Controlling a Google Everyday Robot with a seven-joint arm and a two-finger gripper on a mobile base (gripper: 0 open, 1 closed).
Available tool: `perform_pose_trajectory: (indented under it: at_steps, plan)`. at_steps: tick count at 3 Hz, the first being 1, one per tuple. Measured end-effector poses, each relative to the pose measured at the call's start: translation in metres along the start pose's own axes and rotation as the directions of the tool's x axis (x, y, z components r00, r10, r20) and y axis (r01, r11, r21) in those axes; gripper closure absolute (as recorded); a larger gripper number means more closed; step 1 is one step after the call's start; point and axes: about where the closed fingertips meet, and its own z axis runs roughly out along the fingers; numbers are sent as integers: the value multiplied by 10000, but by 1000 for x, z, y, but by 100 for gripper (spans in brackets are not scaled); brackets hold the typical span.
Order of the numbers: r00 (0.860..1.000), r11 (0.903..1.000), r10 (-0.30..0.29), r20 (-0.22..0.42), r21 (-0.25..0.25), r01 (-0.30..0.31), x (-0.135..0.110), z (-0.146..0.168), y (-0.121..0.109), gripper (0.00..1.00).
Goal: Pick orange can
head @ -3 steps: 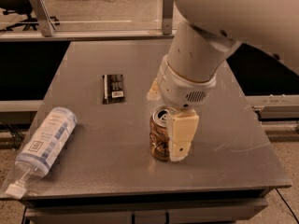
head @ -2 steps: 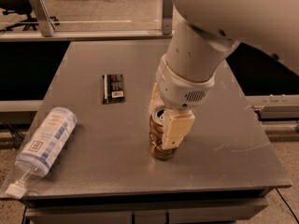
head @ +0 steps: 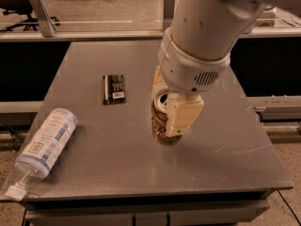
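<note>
The orange can (head: 158,123) has an orange-brown swirling print and a silver top. It is upright near the middle of the grey table (head: 117,168), and its base seems slightly above the surface. My gripper (head: 166,120) comes down from the big white arm and is shut on the can. One cream finger (head: 182,116) lies across the can's front right side. The other finger (head: 157,80) is behind its left side, mostly hidden.
A clear plastic bottle (head: 45,142) with a blue-white label lies on its side at the table's front left corner. A flat black packet (head: 114,89) lies left of the can. A metal rail (head: 94,32) runs behind the table.
The fingers have closed on the can, and the front finger has moved in against it. The can now sits higher in view, lifted a little off the table.
</note>
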Motion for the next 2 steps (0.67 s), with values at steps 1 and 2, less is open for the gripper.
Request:
perform_pose_trajectory:
  at_steps: [1, 2]
  plan:
    - [9998, 9972, -9, -178, 752, 22, -2, -48, 5, 100]
    - [9998, 9942, -121, -188, 1069, 141, -10, -57, 5, 100]
